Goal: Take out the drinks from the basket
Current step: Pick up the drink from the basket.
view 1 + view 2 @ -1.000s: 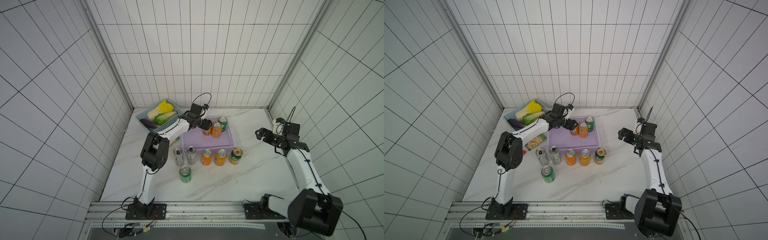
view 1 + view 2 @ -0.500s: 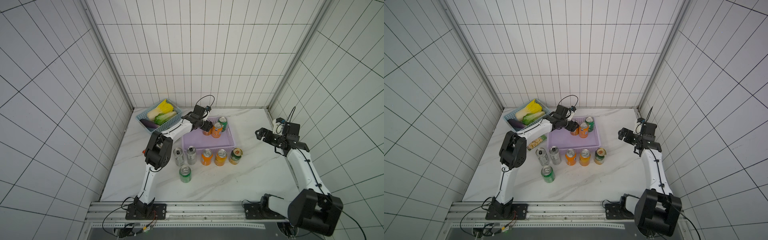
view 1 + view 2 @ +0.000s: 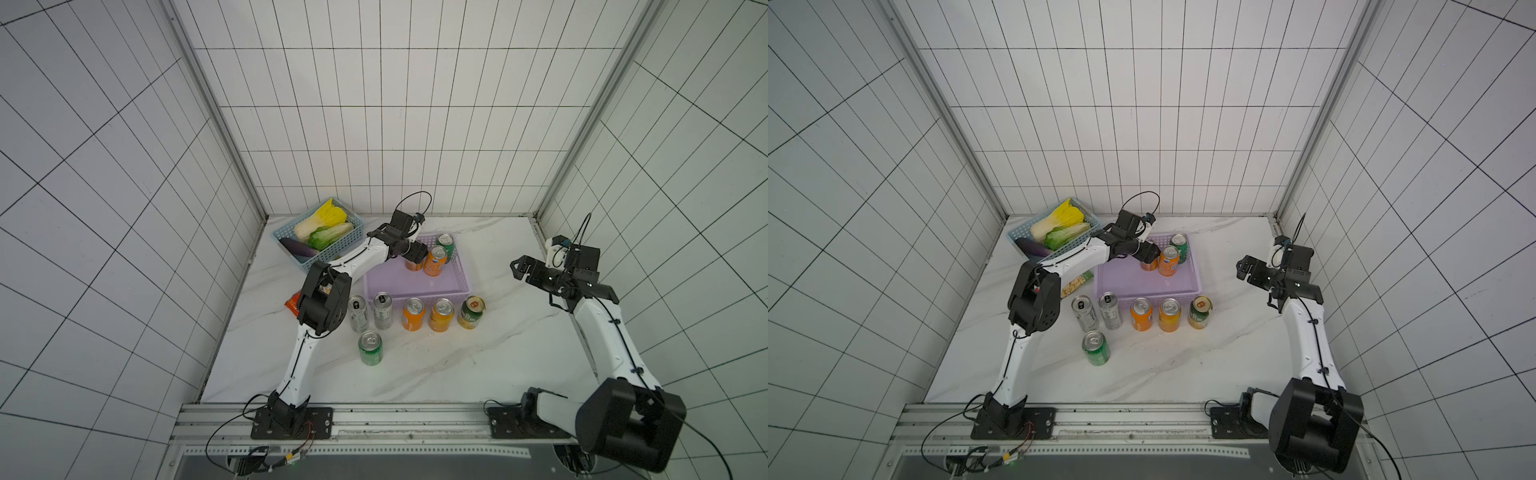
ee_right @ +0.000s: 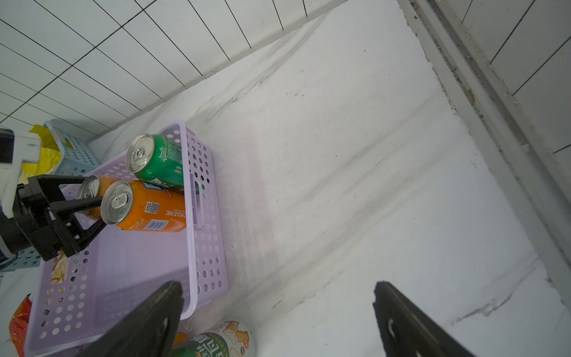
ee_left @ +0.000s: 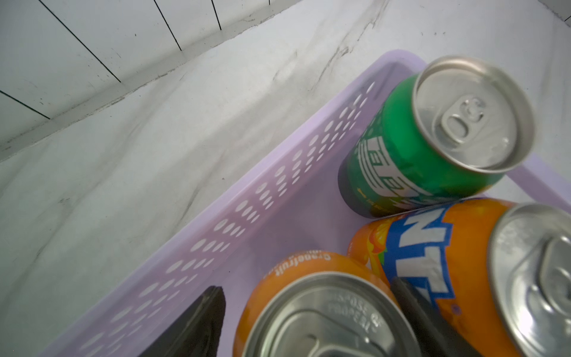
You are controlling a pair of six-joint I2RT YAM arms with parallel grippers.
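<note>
Reaching into the lilac basket [image 3: 415, 286] toward the back of the marble table [image 3: 498, 365], the left gripper [image 3: 417, 254] sits, in both top views, over an orange can [image 3: 412, 265]. A second orange can [image 3: 435, 261] and a green can [image 3: 445, 242] stand upright beside it along the basket's far side. Five more cans [image 3: 413, 313] line up on the table just in front of the basket, with a sixth can [image 3: 370, 347] nearer the robot. The right gripper [image 3: 520, 268] hangs well off to the right. The left wrist view shows the black fingers [image 5: 197, 324] apart on either side of the orange can, one clear of it and the other between the two orange cans. The right wrist view shows the right gripper's jaws spread wide above bare table, nothing between them.
</note>
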